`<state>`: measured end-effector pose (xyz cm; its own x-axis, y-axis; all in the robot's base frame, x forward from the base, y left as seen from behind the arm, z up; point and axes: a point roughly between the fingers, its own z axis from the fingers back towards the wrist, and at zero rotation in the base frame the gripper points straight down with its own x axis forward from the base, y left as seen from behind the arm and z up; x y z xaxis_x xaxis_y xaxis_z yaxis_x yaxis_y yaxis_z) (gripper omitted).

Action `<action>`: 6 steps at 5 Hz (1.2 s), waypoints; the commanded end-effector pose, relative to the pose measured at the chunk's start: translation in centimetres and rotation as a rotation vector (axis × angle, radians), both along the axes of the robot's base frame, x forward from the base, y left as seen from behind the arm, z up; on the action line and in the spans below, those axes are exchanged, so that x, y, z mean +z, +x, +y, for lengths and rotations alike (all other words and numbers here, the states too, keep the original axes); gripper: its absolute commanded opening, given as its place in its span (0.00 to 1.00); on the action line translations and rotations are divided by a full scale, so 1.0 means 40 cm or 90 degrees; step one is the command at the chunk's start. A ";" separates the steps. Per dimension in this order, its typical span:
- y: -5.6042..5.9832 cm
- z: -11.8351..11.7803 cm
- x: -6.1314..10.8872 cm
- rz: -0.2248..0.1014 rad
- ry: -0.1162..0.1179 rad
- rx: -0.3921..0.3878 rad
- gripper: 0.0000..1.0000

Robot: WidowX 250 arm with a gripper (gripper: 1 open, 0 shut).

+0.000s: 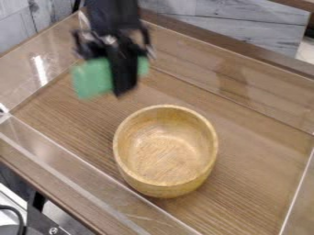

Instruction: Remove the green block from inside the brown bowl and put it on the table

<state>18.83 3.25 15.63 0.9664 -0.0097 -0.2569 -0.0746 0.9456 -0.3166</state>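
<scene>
The green block [90, 79] hangs in the air, blurred by motion, well above and to the left of the brown bowl [167, 150]. My gripper [110, 75] is shut on the block, its dark fingers pointing down beside it. The bowl stands on the table [245, 101] with nothing inside; its pale speckled bottom shows. Only the lower part of the arm is in view at the top left.
Clear plastic walls [37, 64] run along the left side and the front edge of the wood-grain table. A pale wall panel [245, 23] lies behind the table at the back.
</scene>
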 end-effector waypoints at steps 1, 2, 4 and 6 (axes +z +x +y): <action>0.005 0.117 0.066 -0.049 0.018 -0.004 0.00; 0.002 0.162 0.022 -0.057 0.024 -0.023 0.00; 0.013 0.137 -0.071 -0.060 0.026 -0.057 0.00; 0.022 0.103 -0.120 -0.065 0.027 -0.079 0.00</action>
